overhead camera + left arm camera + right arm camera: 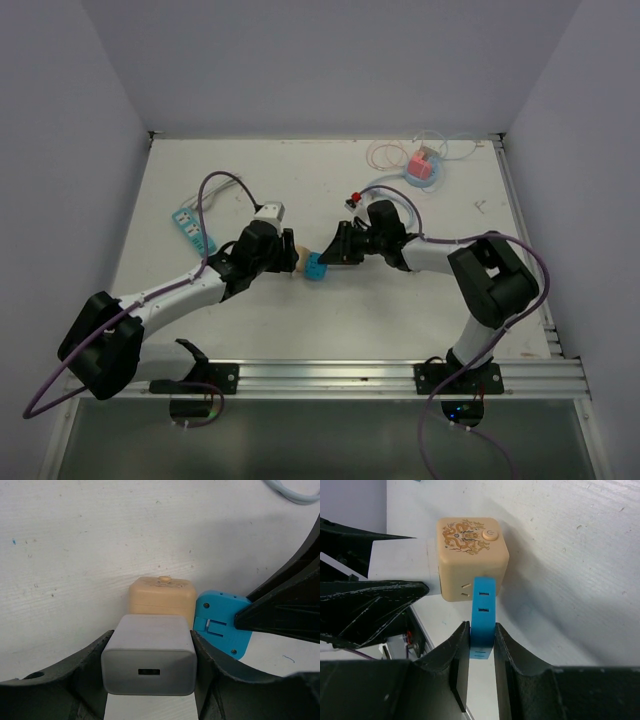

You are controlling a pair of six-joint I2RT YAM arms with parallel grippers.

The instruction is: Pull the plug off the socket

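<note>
A beige cube socket [291,250] with a gold dragon print is held up over the table's middle. A white USB charger [149,655] is plugged into its left side, and a flat blue plug [316,266] sticks out of its right side. My left gripper [150,662] is shut on the white charger, a finger on each side. My right gripper [481,639] is shut on the blue plug [483,612], which meets the cube [470,555]. The cube [162,595] and the blue plug [221,622] also show in the left wrist view. Both grippers [283,256] [330,258] face each other across the cube.
A teal power strip [194,228] lies at the left. A pink block with coiled thin cables [424,165] sits at the far right, with a small red-tipped part [353,200] nearer. A metal rail [330,375] runs along the near edge. A white cable [292,492] lies behind.
</note>
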